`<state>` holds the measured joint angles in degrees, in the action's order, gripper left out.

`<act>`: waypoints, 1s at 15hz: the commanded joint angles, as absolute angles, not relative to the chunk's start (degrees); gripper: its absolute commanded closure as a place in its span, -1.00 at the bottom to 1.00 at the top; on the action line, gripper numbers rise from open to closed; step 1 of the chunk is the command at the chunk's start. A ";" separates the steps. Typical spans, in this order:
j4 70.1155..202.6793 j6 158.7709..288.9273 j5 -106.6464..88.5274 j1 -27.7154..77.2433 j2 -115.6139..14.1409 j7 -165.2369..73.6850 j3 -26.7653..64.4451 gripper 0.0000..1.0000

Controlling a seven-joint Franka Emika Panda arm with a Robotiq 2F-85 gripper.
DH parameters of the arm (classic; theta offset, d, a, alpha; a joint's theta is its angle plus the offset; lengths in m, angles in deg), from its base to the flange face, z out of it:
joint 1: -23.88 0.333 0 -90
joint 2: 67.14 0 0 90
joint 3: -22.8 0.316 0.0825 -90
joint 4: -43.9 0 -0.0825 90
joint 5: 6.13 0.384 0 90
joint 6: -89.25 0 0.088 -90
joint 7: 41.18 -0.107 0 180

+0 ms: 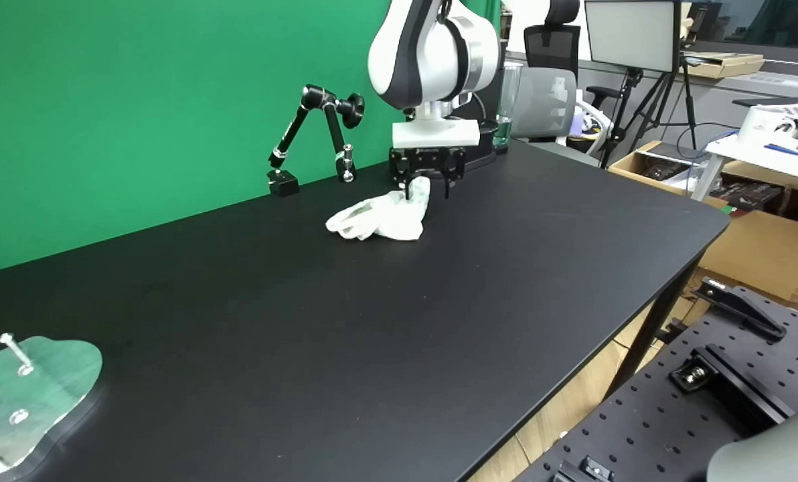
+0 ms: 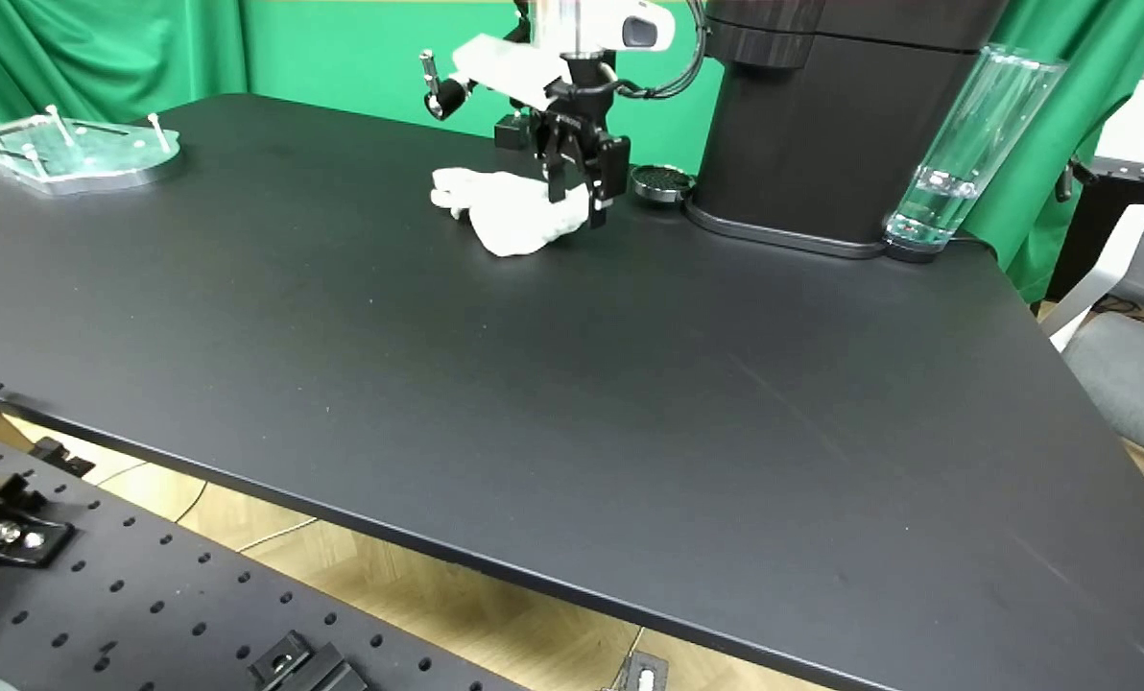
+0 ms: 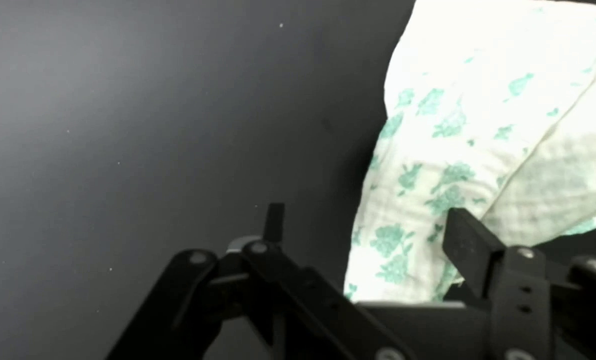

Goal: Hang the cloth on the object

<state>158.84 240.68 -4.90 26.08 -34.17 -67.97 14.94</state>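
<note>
In an exterior view, a black jointed stand (image 1: 315, 98), perhaps my hanging target, is at eleven o'clock from the cloth (image 1: 399, 215), unhung on the table (image 1: 272, 335); at the cloth's two o'clock my gripper (image 1: 427, 193) gapes, grasp and hanging left

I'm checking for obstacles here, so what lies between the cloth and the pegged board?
Just a stretch of black tabletop between the cloth and the pegged board; it shows in both exterior views.

Cloth (image 1: 392, 217) lies on table (image 1: 345, 335) — partly under gripper (image 1: 427, 195).
</note>
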 commanded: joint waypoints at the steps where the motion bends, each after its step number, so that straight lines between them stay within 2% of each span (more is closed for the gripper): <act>1: 156.45 240.32 -3.45 26.89 -32.83 -69.25 13.63 -0.02; 8: 155.63 239.92 -2.24 26.81 -32.51 -68.94 13.63 0.94; 9: 155.66 239.83 -1.92 26.74 -32.46 -68.85 13.76 0.98; 13: 155.79 239.49 -1.24 26.75 -32.00 -68.52 14.12 1.00; 14: 155.81 239.01 -1.01 26.52 -32.01 -67.95 14.49 0.48; 15: 155.84 238.80 -0.92 26.53 -31.97 -67.77 14.57 0.47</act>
<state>156.97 240.38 -2.09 26.47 -32.46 -67.94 14.34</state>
